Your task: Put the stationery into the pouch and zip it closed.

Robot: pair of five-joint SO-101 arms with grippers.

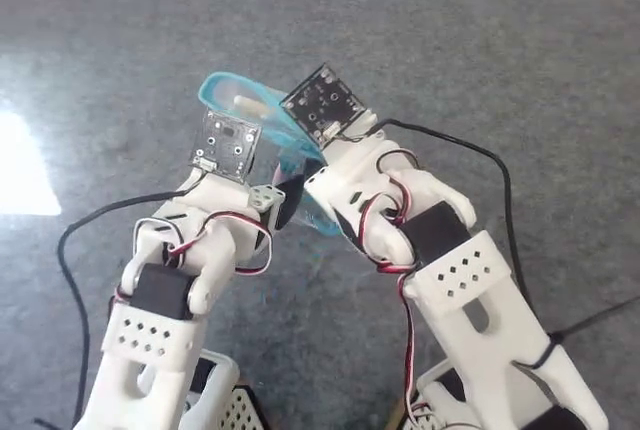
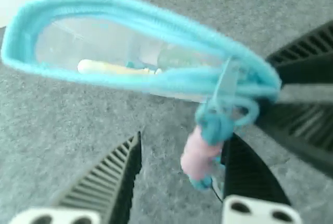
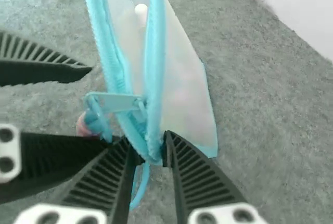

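Observation:
A clear pouch (image 1: 232, 90) with a turquoise zip edge hangs in the air between the two arms. Its mouth (image 2: 130, 41) gapes open, and a white and yellow pen (image 2: 117, 67) lies inside. My right gripper (image 3: 150, 148) is shut on the pouch's end by the zip. The zip pull (image 3: 112, 101) carries a pink charm (image 2: 200, 153), which dangles between the fingers of my left gripper (image 2: 182, 140). That gripper is open, and the charm hangs close to one finger (image 2: 244, 172). The right gripper (image 2: 307, 94) also shows there, clamped on the pouch.
Grey carpet-like table surface (image 1: 520, 80) lies all around. Black cables (image 1: 480, 155) run across it beside the arms. A pale wall edge (image 3: 291, 5) borders the far side.

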